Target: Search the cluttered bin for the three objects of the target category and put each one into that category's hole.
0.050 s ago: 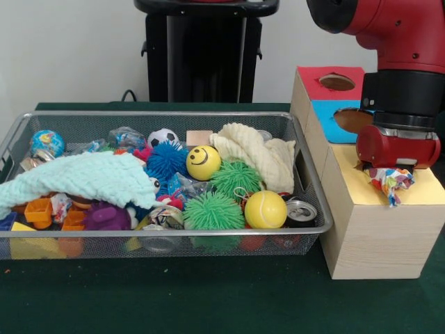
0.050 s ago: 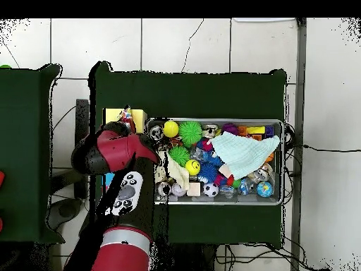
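My gripper hangs under the red wrist, over the yellow panel of the wooden sorting box, shut on a crumpled colourful wrapper. The wrapper dangles just above that panel, and any hole there is hidden by it and the wrist. From overhead the wrapper shows at the edge of the yellow panel, with the arm covering the gripper. The box also has a red panel with a round hole and a blue panel whose hole is partly hidden behind the arm.
The wire bin left of the box is packed: a mint cloth, cream cloth, smiley ball, yellow tennis ball, green spiky balls, blue spiky ball, a can.
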You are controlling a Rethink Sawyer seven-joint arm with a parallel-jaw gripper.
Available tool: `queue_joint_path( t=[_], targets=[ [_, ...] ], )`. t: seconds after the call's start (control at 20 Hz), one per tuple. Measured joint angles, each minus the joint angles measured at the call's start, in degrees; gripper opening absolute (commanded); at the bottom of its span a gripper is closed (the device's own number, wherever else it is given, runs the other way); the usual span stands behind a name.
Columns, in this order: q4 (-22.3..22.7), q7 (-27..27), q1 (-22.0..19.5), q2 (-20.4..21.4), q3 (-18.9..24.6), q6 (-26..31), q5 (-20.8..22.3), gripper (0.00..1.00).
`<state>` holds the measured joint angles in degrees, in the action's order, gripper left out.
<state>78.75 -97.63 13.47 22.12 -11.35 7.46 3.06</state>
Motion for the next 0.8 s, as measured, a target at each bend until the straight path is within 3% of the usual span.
queue_joint_path(
  t=[0.1, 0.15, 0.8],
  targets=[
    [-0.01, 0.0, 0.0, 0.0, 0.0, 0.0, 0.02, 1.0],
    [-0.1, 0.01, -0.03, -0.01, -0.23, 0.02, 0.05, 0.0],
    [-0.23, 0.0, 0.11, -0.11, -0.44, 0.01, 0.05, 0.0]
  ],
)
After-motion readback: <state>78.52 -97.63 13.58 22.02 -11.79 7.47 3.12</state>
